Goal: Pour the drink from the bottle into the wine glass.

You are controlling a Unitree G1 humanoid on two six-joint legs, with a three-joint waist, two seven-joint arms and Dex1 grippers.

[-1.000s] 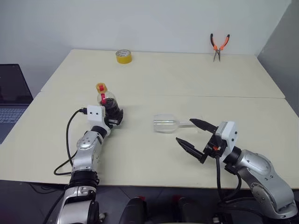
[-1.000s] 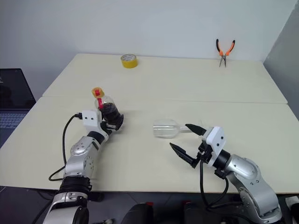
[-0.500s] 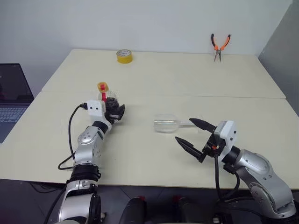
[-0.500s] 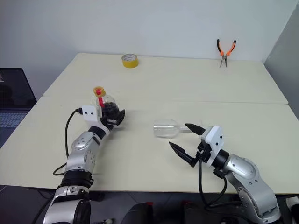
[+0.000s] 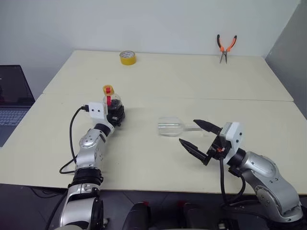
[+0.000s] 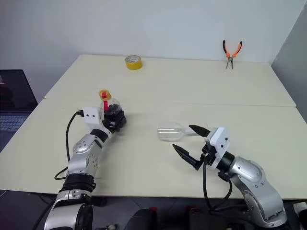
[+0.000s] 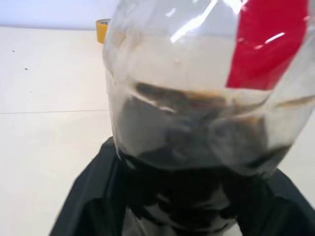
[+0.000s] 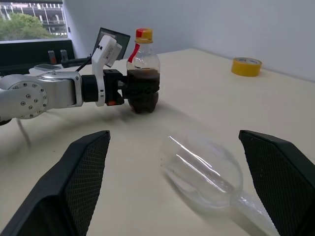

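On the cream worktop [image 5: 158, 76], toward the robot's left, the left hand [image 6: 114, 116] has narrowed from wide open onto the lower body of the small squat clear plastic bottle [image 5: 112, 103] with its red label and yellow-orange cap; a second ago its black fingers stood spread around the bottle, and now they press against its sides. The bottle has come upright, where before it leaned. The dark, almost black drink [image 8: 142, 82] fills the lower part of it. That reads as the grasp being made, so lifting can follow, though the cap looks to be still on and would have to come off before any pouring.

The clear stemmed wine glass [image 5: 170, 127] lies on its side near the middle of the worktop, bowl toward the bottle, stem toward the right hand [image 5: 200, 138]. That hand hovers just beside the stem with its fingers spread wide, holding nothing, unmoved over the last second. The glass must be stood up before it can receive anything.

No lettering can be read on the red label, nor on anything else.
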